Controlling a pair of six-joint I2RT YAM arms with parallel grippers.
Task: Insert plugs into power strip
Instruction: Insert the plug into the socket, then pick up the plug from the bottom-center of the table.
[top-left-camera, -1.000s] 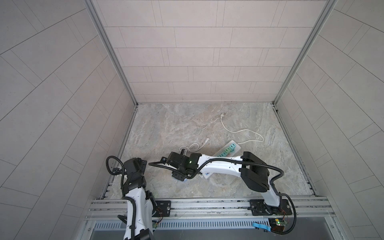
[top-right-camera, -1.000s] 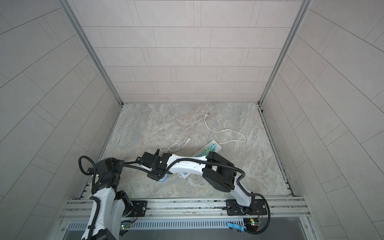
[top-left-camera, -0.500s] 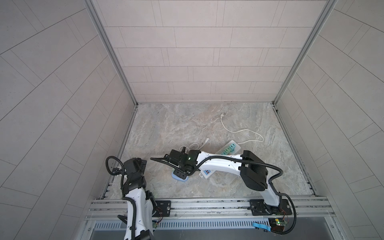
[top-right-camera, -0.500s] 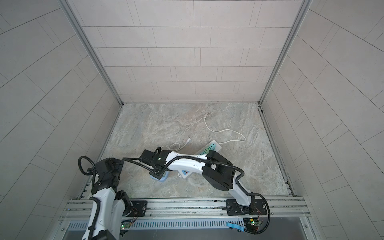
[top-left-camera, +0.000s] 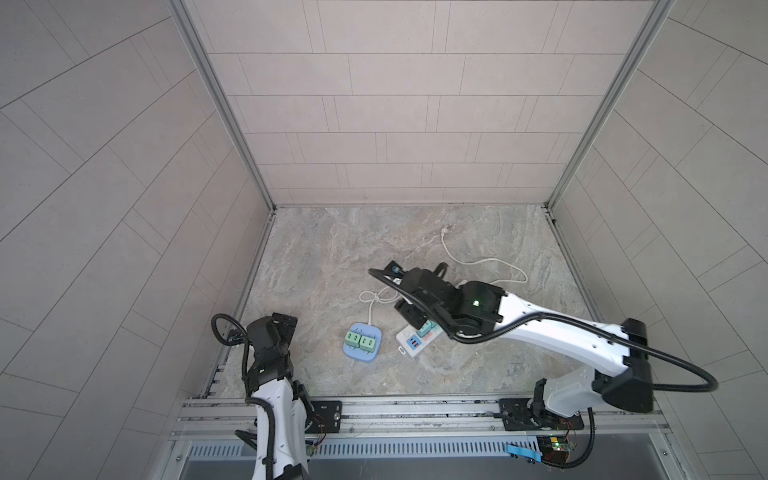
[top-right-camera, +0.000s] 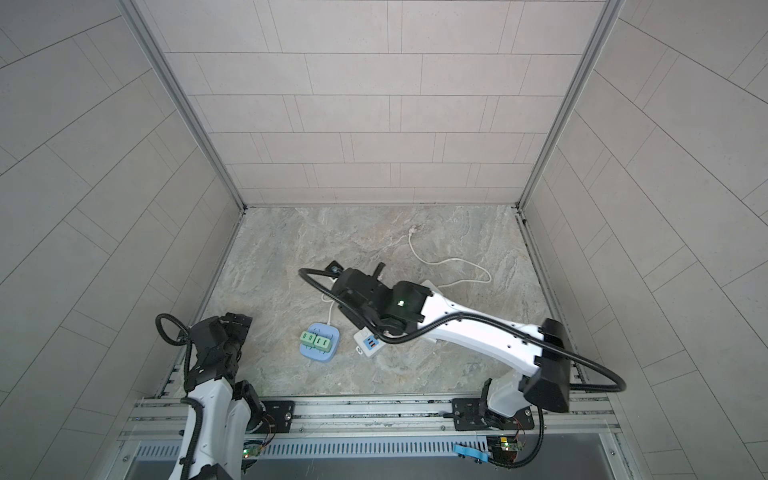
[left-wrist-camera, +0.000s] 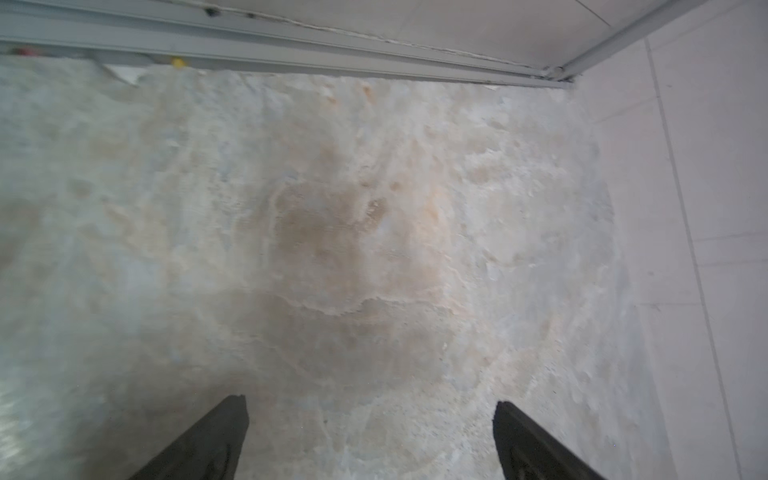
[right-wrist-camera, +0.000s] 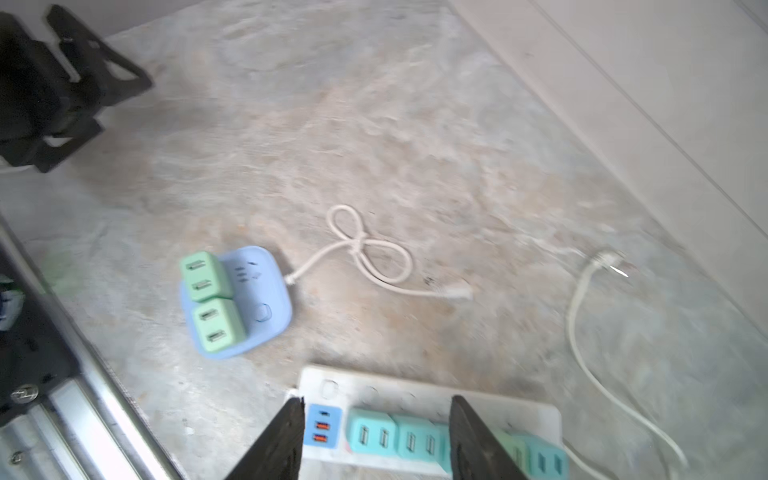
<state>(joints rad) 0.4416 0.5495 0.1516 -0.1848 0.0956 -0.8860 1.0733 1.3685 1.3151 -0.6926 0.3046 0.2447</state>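
The right gripper (right-wrist-camera: 376, 401) is hovering half open, holding nothing, above the white power strip (right-wrist-camera: 415, 390), where teal plugs (right-wrist-camera: 390, 434) are sitting in a row. Two mint plugs (right-wrist-camera: 208, 282) are sitting in the blue strip (right-wrist-camera: 266, 286) nearby. The left gripper (left-wrist-camera: 369, 402) is gaping wide, empty, over the stone floor (left-wrist-camera: 332, 249).
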